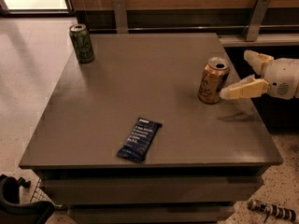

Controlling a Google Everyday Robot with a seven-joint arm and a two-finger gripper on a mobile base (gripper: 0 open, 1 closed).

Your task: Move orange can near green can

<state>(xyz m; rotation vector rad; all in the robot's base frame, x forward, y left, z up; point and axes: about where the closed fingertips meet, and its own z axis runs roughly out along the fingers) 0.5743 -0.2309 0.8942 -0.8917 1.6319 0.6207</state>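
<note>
The orange can (213,80) stands upright on the grey table (154,87), near its right edge. The green can (82,43) stands upright at the table's far left corner, far from the orange can. My gripper (235,75) reaches in from the right, just beside the orange can, and is open. Its near finger (243,89) has its tip at the can's lower right side. Its far finger (256,58) is behind and to the right of the can. The gripper holds nothing.
A dark blue snack bar wrapper (139,140) lies near the table's front edge. A wooden wall with metal brackets (120,14) runs behind the table. Light floor lies to the left. A dark object (18,204) sits at the lower left.
</note>
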